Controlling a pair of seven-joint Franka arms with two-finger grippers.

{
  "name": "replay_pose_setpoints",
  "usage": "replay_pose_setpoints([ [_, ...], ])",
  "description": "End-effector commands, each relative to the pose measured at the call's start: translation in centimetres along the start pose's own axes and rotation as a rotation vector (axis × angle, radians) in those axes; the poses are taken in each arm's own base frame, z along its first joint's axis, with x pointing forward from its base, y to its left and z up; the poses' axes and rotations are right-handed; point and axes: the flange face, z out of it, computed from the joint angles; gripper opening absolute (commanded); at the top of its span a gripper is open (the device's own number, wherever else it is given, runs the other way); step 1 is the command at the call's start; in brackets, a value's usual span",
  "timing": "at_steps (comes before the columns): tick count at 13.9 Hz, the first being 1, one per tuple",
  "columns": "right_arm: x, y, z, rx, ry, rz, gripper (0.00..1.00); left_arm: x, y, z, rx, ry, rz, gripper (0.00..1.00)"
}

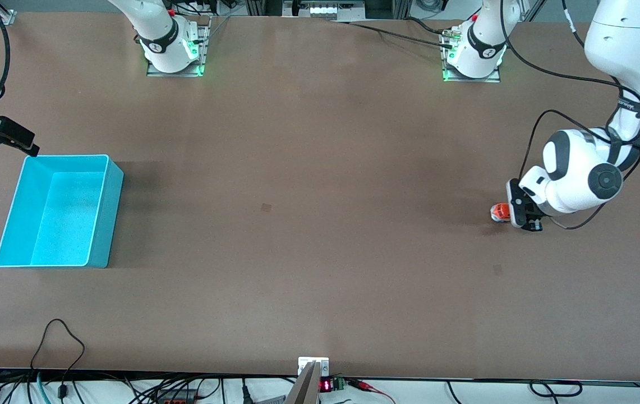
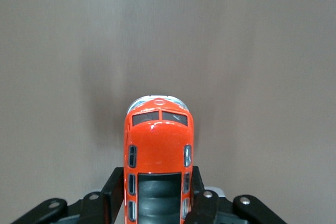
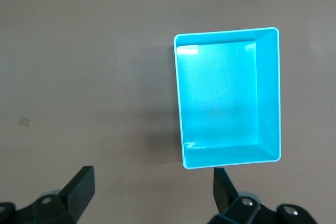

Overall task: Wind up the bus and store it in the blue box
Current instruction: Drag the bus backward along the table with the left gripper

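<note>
Even overhead light, soft shadows, glare on blue box floor.

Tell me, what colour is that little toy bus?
Orange, with dark roof windows; the bus shows best in the left wrist view.

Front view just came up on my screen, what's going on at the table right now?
The left end effector is down at the table at the left arm's end, its fingers shut on the sides of the orange bus. The bus sits low at the table surface. The blue box stands empty at the right arm's end of the table. The right end effector waits open in the air next to the box, not yet handling anything. The bus has not been stored.
</note>
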Motion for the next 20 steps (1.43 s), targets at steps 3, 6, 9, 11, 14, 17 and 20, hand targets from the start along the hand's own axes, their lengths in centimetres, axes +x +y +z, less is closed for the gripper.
replay_pose_setpoints([
  [3,0.1,-0.1,-0.3,0.021,-0.001,0.008,1.00,-5.7,0.4,3.1,-0.041,0.013,0.071,0.34],
  [6,0.1,-0.2,-0.3,0.021,-0.001,0.006,1.00,-8.9,0.3,3.8,-0.041,0.023,0.117,0.34],
  [9,0.2,-0.1,-0.3,0.021,0.001,0.008,1.00,-10.4,0.1,3.7,-0.034,0.023,0.136,0.34],
  [11,0.2,-0.1,-0.3,0.021,0.001,0.008,1.00,-10.9,0.0,3.3,-0.026,0.021,0.143,0.35],
  [14,0.2,-0.2,-0.2,0.021,0.001,0.006,1.00,-10.8,-0.6,0.0,-0.057,0.024,0.150,1.00],
  [17,0.3,0.0,0.0,0.021,-0.004,0.009,1.00,-10.4,-2.4,-5.0,-0.132,0.039,0.156,1.00],
  [20,0.3,-0.1,-0.1,0.021,-0.001,0.008,1.00,-9.0,-2.8,-9.1,-0.150,0.036,0.175,1.00],
])
